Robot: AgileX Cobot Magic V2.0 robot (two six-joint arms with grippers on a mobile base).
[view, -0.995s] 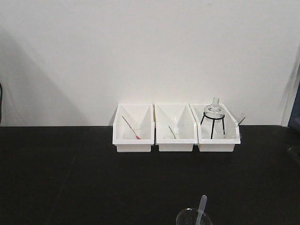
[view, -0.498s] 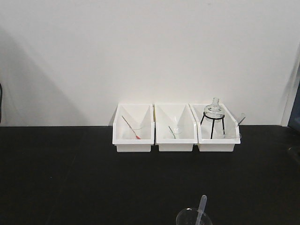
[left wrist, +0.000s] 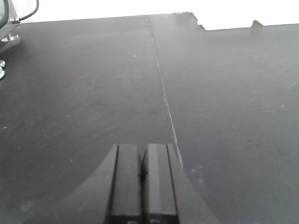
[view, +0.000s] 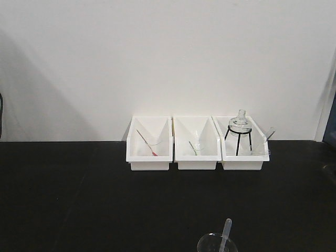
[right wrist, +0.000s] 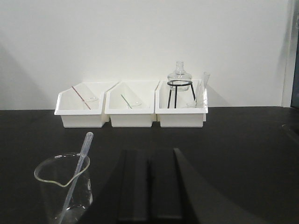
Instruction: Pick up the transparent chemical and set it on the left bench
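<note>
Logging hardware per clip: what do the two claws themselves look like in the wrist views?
Both look alike. The left claw and right claw each show two flat, rectangular matte-black fingers side by side, flanked by a curved dark housing that widens toward the camera. No markings, labels or cables show on either; the arms themselves are out of view.

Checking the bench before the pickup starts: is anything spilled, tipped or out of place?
Nothing stands out. The pipette leans in the upright beaker, the three white bins sit in a straight row, and the flask stands upright on its wire legs. No spill shows on the black bench.
</note>
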